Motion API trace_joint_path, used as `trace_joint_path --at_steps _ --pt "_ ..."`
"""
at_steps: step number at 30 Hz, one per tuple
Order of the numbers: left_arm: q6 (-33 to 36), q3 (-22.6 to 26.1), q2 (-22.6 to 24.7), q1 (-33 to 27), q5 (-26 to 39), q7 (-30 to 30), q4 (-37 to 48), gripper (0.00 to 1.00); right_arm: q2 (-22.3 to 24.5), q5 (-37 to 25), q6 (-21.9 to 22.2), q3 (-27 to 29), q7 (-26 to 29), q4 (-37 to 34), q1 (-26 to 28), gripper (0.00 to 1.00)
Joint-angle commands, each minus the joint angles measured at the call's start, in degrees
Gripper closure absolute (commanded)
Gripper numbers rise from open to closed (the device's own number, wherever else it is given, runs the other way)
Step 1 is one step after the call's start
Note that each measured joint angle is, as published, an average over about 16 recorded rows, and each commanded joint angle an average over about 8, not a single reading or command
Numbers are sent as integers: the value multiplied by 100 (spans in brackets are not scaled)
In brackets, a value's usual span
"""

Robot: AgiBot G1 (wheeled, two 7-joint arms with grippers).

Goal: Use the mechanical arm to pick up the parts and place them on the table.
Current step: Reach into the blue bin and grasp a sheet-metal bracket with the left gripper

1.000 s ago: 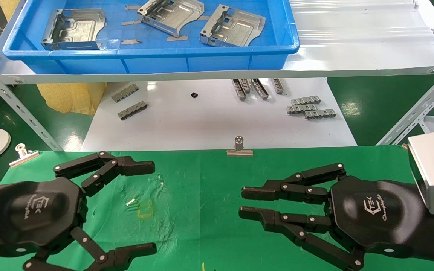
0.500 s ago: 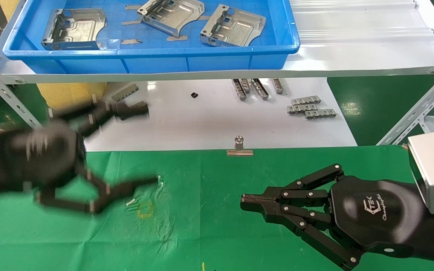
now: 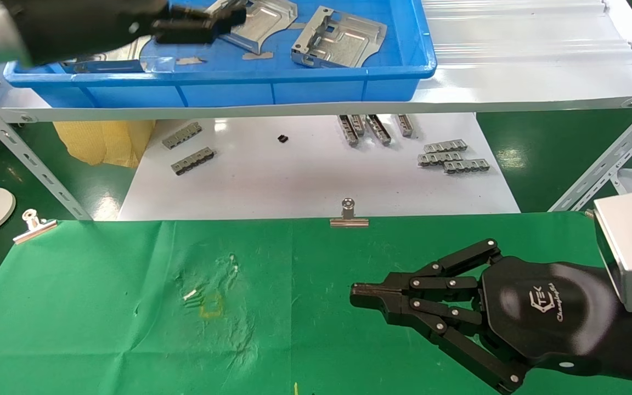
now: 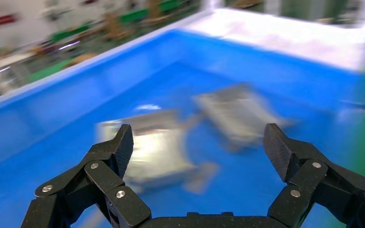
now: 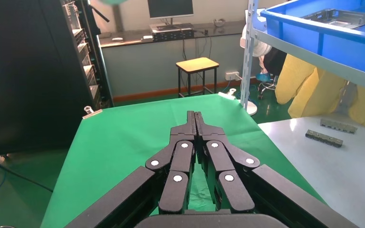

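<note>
Since the earlier frames your left gripper (image 3: 195, 24) has swung up off the green table (image 3: 102, 307) and now hangs over the blue tray (image 3: 272, 90) on the white shelf (image 3: 513, 82), while in the head view the right gripper (image 3: 357, 293) hovers high over the cloth, fingers pinched together, empty. In the left wrist view the left gripper (image 4: 197, 147) stands wide with nothing between its fingers, and two silver-grey parts (image 4: 159, 145) lie flat on the tray floor beyond the fingertips, the nearer one towards one finger, long axis unclear through blur. In the right wrist view the right gripper (image 5: 195, 116) shows its fingers closed tip to tip above the cloth, so the left arm is plainly nearer the embossed, tab-edged plates.
</note>
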Motion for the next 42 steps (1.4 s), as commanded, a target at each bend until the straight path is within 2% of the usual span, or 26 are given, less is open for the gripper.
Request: trace_joint_path --at_steps 1,3,4,5,11,12,13,27,42 --pt "-486 111 357 -331 277 150 589 0 0 0 0 -1 0 0 0 28" --pt "-849 182 643 -518 419 240 999 0 1 1 1 -1 -1 0 0 4" --pt "-1006 210 772 -593 472 276 1175 3 1 1 1 -2 -1 0 0 0" --pt "-1148 231 889 -658 512 304 1336 10 1 1 1 -2 -1 0 0 0" --pt "-1662 289 1331 -875 616 393 1909 83 2 3 2 -4 -2 0 1 0" --pt "-1710 294 1370 -895 623 403 1954 93 2 3 2 -4 -2 0 1 0" --pt "-1759 301 1403 -913 633 415 1991 98 2 3 2 -4 -2 0 1 0" --pt "-2544 405 1562 -876 736 411 2033 100 4 6 4 -9 -4 0 2 0" --pt "-2734 386 1555 -751 598 -31 1998 100 5 9 6 -13 -7 0 3 0"
